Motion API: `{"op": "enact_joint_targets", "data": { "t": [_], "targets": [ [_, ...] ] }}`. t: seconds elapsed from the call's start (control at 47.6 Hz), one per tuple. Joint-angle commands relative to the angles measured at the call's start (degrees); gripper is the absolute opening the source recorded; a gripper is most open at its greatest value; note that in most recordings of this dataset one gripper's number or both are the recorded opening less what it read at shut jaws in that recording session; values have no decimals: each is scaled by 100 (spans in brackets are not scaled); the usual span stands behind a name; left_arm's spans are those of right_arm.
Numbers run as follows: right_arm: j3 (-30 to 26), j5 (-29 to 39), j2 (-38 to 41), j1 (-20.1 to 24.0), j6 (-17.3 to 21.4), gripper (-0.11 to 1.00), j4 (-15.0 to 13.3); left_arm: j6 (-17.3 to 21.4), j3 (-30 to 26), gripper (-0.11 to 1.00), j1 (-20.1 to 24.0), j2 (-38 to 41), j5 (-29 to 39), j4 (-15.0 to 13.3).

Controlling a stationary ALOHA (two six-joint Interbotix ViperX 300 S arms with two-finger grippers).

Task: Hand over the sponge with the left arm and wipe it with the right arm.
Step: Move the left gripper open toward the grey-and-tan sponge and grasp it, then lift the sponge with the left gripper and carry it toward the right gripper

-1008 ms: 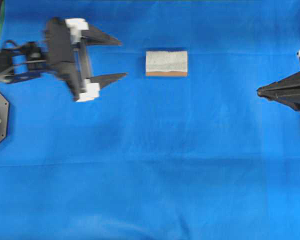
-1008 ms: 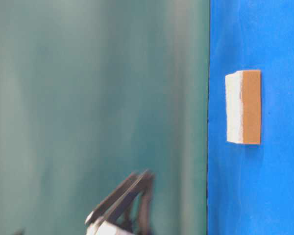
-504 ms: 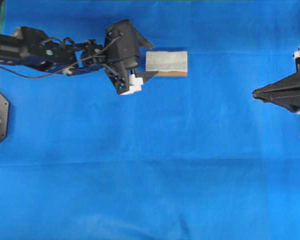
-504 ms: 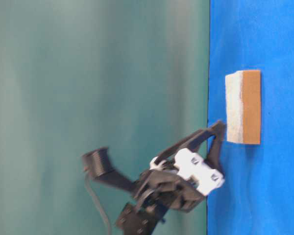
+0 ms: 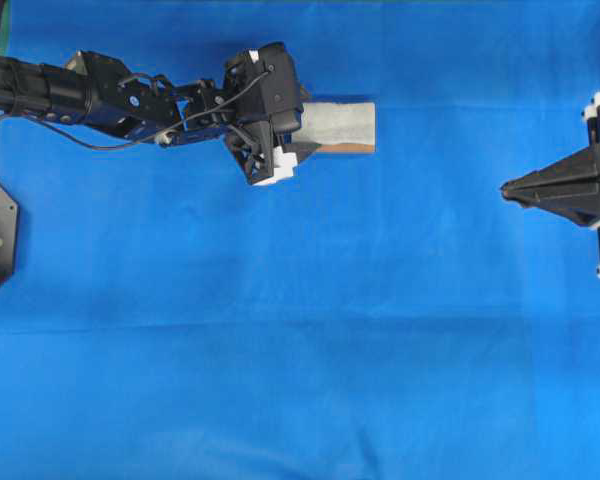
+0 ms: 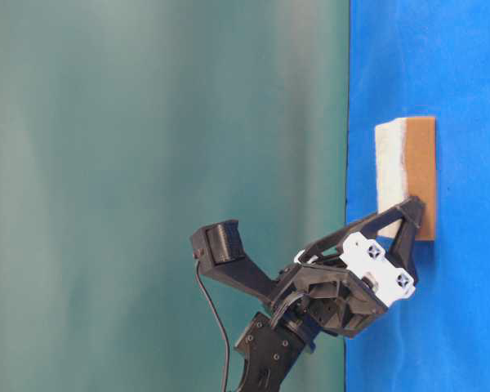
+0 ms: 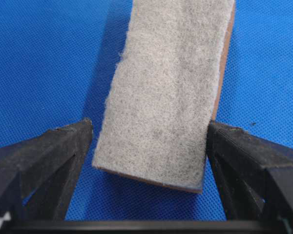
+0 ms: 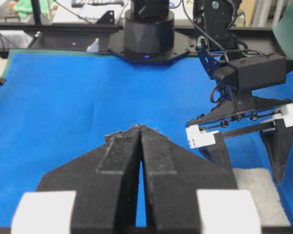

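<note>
Flat, the sponge (image 5: 340,125) points lengthwise into the left arm's (image 5: 100,90) fingers (image 7: 53,151) (spread, straddling).

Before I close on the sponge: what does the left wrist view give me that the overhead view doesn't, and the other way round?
Only the left wrist view shows the sponge end lying between the left hand's open fingers, with blue cloth visible in the gap beside one finger; the other looks close to its edge.

Only the overhead view shows the right hand, shut and well away from the sponge, and the left arm reaching in.

Both show the sponge grey side up, flat on the cloth, not yet gripped.
</note>
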Motion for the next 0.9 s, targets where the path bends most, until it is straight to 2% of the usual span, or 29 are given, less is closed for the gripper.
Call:
{"op": "enact_joint_targets", "data": {
  "t": [0.0,0.126,0.189,0.273,0.378,0.441,0.546,0.651,0.882],
  "targets": [
    [-105,-18,44,9,0,0,18,18,-97,94,26,-88,0,18],
    [-105,-18,44,9,0,0,18,9,-149,94,35,-79,141,18],
    [-105,-18,44,9,0,0,18,18,-220,90,53,-62,369,9],
    [-105,-35,44,9,0,0,18,9,-290,74,53,-35,598,-9],
    [-105,-26,44,9,9,0,18,9,-316,46,62,-35,694,-9],
    [-105,-18,44,9,9,0,18,0,-325,39,62,-62,747,-9],
    [-105,-18,62,18,9,0,26,-26,-334,39,62,-176,932,-9],
    [-114,-18,62,9,9,0,26,-316,-334,39,35,-448,1222,-18],
    [-105,-26,62,9,9,0,26,-378,-378,37,-396,-1310,2039,-53]
  ]
}}
